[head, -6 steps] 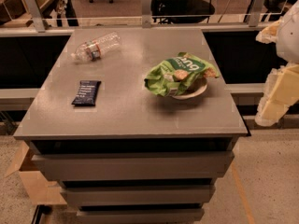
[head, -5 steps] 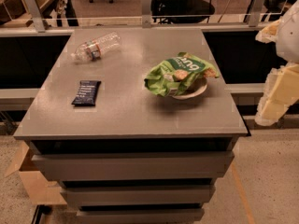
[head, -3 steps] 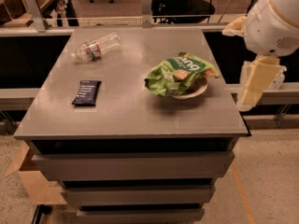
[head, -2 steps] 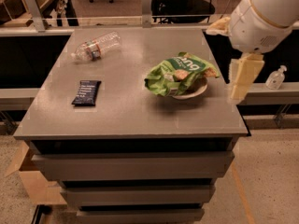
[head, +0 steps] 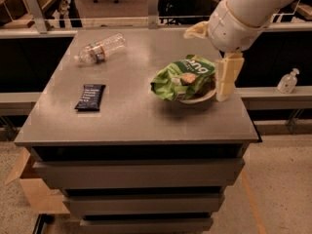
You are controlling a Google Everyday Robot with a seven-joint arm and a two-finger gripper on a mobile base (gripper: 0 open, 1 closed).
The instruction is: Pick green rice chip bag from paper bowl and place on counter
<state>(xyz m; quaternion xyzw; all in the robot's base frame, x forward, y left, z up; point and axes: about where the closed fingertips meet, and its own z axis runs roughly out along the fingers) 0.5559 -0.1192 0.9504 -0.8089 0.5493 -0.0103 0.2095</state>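
Observation:
The green rice chip bag [head: 181,76] lies across the paper bowl [head: 200,98] on the right part of the grey counter [head: 136,111]. The bag overhangs the bowl on the left and hides most of it. My gripper [head: 225,82] hangs from the white arm [head: 243,13] that reaches in from the upper right. It points down just to the right of the bag and bowl, close beside them.
A dark blue snack bar wrapper [head: 90,96] lies on the counter's left part. A plastic bottle [head: 100,48] lies on its side at the back left. A sanitizer bottle [head: 287,81] stands on a ledge to the right. A cardboard box [head: 29,189] sits on the floor at left.
The arm has swung in from the right edge of the view toward the counter, and the gripper now hangs right beside the bag and bowl. The bag, bowl and other things have not moved.

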